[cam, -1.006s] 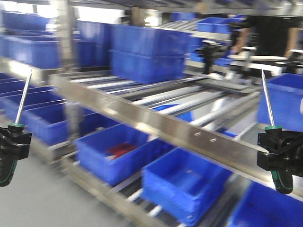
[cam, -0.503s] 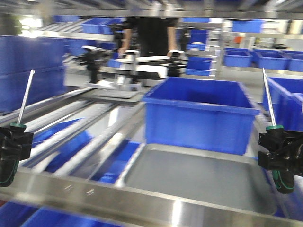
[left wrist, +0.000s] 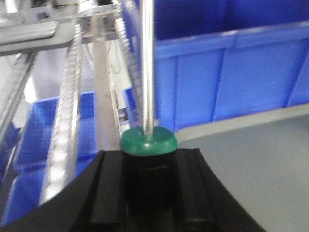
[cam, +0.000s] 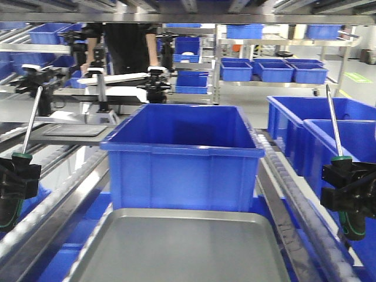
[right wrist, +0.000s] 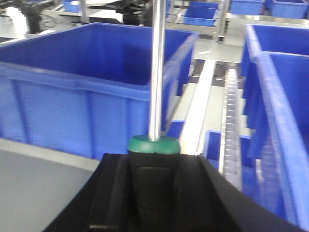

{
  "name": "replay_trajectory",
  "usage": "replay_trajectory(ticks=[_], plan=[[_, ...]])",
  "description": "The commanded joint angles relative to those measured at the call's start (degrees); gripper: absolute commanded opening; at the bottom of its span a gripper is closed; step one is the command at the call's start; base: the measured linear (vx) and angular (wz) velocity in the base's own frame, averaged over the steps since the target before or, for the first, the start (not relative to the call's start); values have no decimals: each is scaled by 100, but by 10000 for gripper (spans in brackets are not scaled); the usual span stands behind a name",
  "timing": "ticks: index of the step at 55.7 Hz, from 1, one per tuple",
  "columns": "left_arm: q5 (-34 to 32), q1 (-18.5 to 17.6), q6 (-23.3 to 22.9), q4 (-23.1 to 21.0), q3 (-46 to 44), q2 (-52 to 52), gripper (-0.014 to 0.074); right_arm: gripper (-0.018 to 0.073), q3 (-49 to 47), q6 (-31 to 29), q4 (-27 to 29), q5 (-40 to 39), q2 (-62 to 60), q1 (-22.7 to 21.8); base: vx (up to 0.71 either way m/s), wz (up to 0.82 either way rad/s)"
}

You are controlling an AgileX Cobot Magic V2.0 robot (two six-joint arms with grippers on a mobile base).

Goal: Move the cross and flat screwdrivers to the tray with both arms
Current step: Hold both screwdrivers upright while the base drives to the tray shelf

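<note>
My left gripper (cam: 14,179) is shut on a black-and-green screwdriver (cam: 23,138) held upright at the left edge, shaft pointing up. In the left wrist view the gripper (left wrist: 149,193) clamps the handle below its green collar (left wrist: 148,141). My right gripper (cam: 346,188) is shut on the other screwdriver (cam: 333,126), also upright, at the right edge; the right wrist view shows the gripper (right wrist: 152,193) round its handle (right wrist: 153,145). The grey metal tray (cam: 182,247) lies low in the middle, between both grippers, and shows in both wrist views (left wrist: 260,159) (right wrist: 34,183).
A deep blue bin (cam: 182,155) stands just behind the tray. More blue bins (cam: 329,132) sit at the right past a roller rail (cam: 288,182). Roller rails (cam: 53,194) run on the left. Another robot (cam: 117,82) and a person (cam: 126,47) are at the back.
The whole view has swung round: shelf and lower bins have slid out of sight, and the tray and blue bin are now centred. Both grippers keep their screwdrivers upright.
</note>
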Motion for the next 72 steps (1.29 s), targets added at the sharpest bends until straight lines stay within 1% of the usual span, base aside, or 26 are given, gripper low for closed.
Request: replay_trajectory(ticks=[1,18,60,65,69,72], plan=[[-478,-16,-52,-135,-195,-134,0,-8,-196,-14,-9,-520,-112,-16,11,-22],[-478,-16,-52,-135,-195,-134,0,-8,-196,-14,-9,-520,-112,-16,5,-11],[-505,-16,-52,-155,-195,-134,0,-8,-196,-14,-9,-551,-112,-16,0,0],[-633,-23,-52,-308,-195,-134,0,-8,-196,-14,36,-603,-112,-16,0,0],[-727,-36,-31,-561,-195,-134,0,-8,-196,-14,226,-715,-95,-16,0,0],[-720,-120,-26,-770,-195,-134,0,-8,-196,-14,331,-713,-61,-1,0,0]])
